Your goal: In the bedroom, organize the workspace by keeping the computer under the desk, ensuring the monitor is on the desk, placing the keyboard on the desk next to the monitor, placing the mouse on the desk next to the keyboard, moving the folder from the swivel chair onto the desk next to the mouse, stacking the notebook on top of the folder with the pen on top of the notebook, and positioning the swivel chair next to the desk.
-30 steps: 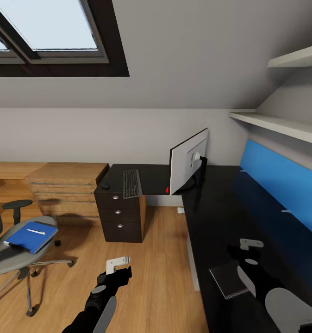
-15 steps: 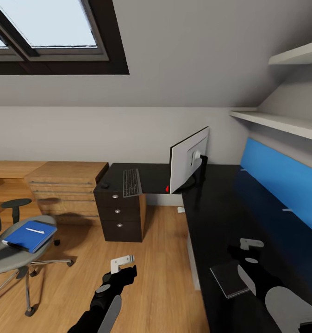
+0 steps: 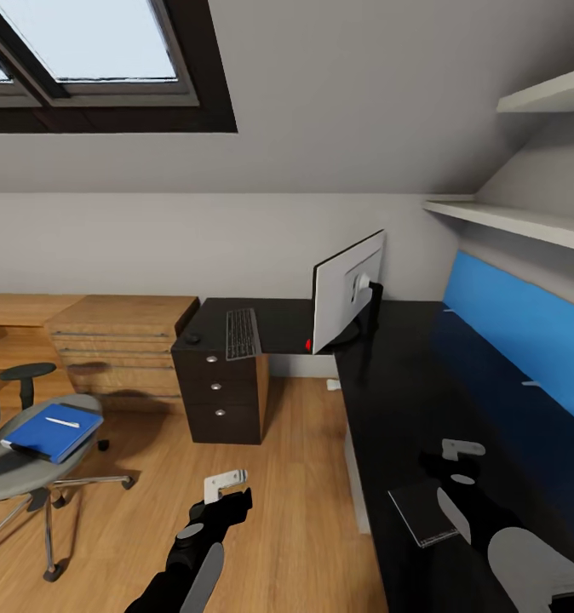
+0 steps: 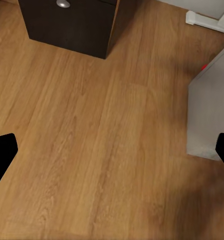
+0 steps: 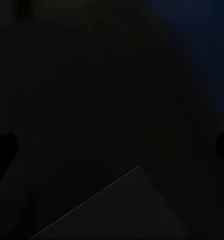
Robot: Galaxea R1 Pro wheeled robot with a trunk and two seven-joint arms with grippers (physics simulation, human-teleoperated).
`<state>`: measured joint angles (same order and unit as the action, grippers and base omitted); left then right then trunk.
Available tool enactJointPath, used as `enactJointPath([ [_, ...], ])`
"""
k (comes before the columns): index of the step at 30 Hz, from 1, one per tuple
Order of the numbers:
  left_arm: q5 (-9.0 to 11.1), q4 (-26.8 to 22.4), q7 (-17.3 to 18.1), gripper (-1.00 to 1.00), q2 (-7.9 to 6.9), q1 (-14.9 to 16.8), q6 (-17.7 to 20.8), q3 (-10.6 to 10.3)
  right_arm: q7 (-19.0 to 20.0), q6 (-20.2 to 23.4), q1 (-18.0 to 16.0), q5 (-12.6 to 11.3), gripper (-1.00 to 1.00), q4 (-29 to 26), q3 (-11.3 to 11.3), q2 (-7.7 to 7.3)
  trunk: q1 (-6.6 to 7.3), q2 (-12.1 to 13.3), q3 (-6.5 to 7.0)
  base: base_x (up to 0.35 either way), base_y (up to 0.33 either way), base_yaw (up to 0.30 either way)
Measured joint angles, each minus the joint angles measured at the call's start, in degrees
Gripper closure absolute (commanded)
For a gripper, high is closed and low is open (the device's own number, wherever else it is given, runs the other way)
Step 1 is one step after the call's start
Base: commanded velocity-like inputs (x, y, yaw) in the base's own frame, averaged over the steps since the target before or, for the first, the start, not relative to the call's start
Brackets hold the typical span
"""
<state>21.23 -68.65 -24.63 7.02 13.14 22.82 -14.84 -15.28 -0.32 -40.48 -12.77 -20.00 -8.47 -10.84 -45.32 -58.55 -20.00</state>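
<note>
The black desk (image 3: 406,400) with its blue back panel carries the monitor (image 3: 347,294), the grey keyboard (image 3: 243,334) and the small dark mouse (image 3: 192,339). A dark notebook (image 3: 423,513) lies on the desk's near part, just beside my right gripper (image 3: 459,449), which is open over the dark top (image 5: 112,150). The blue folder (image 3: 50,430) rests on the swivel chair (image 3: 19,472) at the left, with the pen (image 3: 63,422) on it. My left gripper (image 3: 223,485) hangs open over the wood floor (image 4: 112,155). A pale grey box, apparently the computer (image 4: 209,115), stands under the desk edge.
A light wooden counter with drawers (image 3: 121,340) runs along the back wall, left of the desk's dark drawer unit (image 3: 220,396). White shelves (image 3: 525,226) hang above the blue panel. Bare wood floor (image 3: 287,511) lies between the chair and the desk.
The whole picture has shifted slightly, so the camera moved. My left gripper edged a little to the right early on. Nothing was taken hold of or let go.
</note>
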Motion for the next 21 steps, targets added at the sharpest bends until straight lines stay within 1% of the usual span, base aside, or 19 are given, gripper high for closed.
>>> enactJointPath([
  [6,0.0,0.0,0.0,-1.00,0.01,0.0,0.0,0.0,0.0,3.1,-0.1,-0.2,-1.00,0.0,0.0,0.01,-1.32,-2.4,-1.08,0.000,0.000,0.000],
  [7,0.0,0.1,0.0,-1.00,0.02,0.0,0.0,0.0,0.0,4.8,-0.1,-0.2,-1.00,0.0,0.0,0.01,-1.54,-2.8,-1.26,0.000,0.000,0.000],
  [9,0.0,0.1,0.0,-1.00,0.03,0.0,0.0,0.0,0.0,5.4,-0.1,-0.2,-1.00,-0.1,0.0,0.01,-1.98,-3.6,-1.62,0.000,0.000,0.000],
  [21,0.1,0.1,0.0,-1.00,0.03,0.0,-0.1,-0.1,0.0,5.9,-0.1,-0.2,-1.00,-0.1,0.0,0.01,-4.61,-8.4,-3.77,0.000,0.000,0.000],
])
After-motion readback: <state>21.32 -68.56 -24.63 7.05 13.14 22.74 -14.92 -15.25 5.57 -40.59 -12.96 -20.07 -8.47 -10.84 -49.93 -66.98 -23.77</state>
